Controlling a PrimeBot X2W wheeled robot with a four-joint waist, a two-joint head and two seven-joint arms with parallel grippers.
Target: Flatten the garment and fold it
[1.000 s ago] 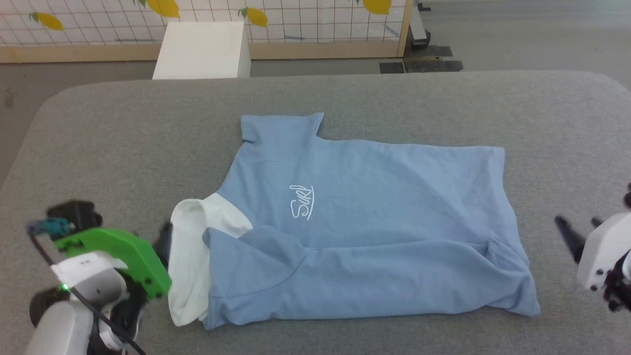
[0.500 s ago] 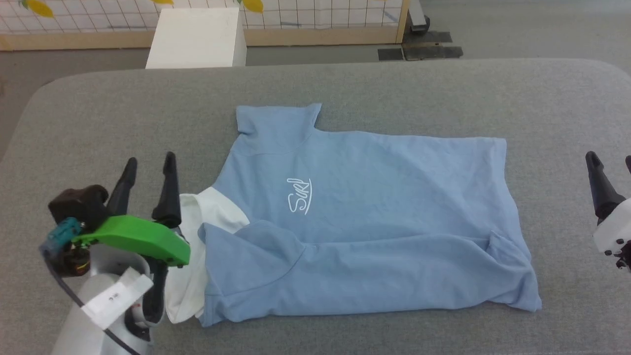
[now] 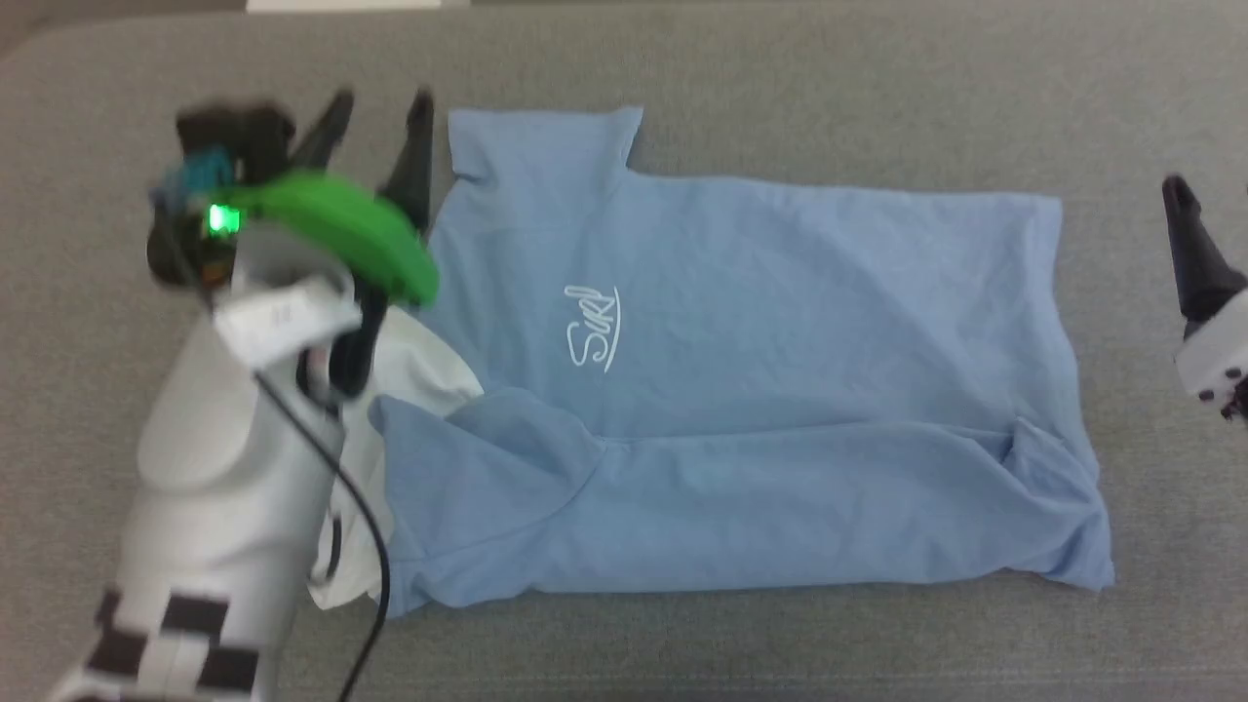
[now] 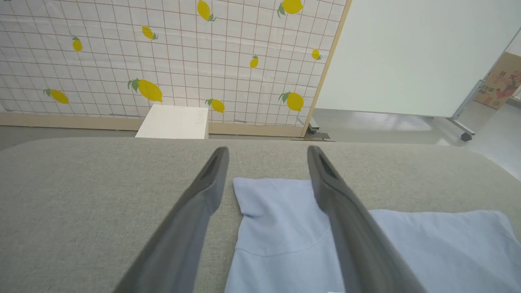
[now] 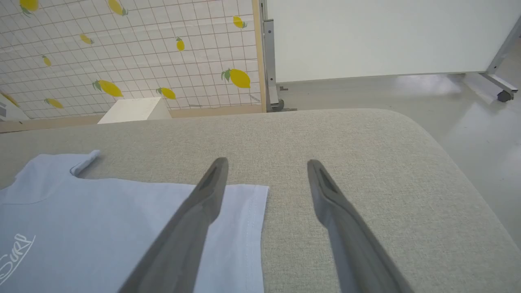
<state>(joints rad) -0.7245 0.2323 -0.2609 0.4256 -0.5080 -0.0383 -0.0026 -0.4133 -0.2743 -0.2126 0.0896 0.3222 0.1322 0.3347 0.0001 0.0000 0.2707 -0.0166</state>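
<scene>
The left gripper, two long dark fingers on a green-capped wrist, stood wide open with nothing in it, poised at the far short sleeve of the light blue knit shirt with the white collar and cursive chest logo. In the left wrist view one finger lay over bare table and the other over the sleeve. The right gripper was equally wide and empty, bracketing the far hem corner. How high either gripper hung above the cloth could not be told.

The shirt lay sideways in the middle of the grey fabric-covered table, collar toward the robot's left. Its near long edge already looked turned over onto the body.

The step appeared to be the matching fold of the far edge. To do it well, each gripper would need to come down onto a single layer at its corner. Both should close together, lift only a little and carry the edge toward the robot in parallel, keeping the cloth taut between them. Uneven pulls would likely skew the soft knit and disturb the near fold.
</scene>
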